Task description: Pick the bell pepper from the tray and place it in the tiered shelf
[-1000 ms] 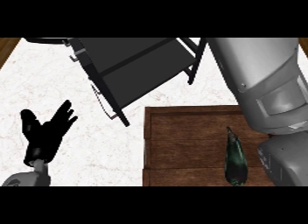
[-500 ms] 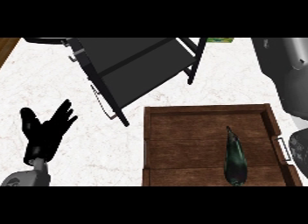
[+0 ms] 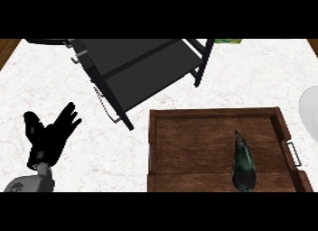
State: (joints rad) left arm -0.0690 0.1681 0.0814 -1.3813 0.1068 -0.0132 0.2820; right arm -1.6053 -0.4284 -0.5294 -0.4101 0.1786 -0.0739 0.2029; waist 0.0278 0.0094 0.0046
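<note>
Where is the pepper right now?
In the head view, the pepper lies in the right half of the wooden tray, at the lower right, nearer the robot than the dark shelf.

1 head view, steeply down, close over counter (image 3: 262,76)

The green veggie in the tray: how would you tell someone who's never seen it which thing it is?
Find the wooden tray at the lower right of the head view, just below the black tiered shelf. Toward the tray's right side lies the veggie: long, dark green and glossy, narrowing to a thin tip, the only thing on the brown wood.
</note>
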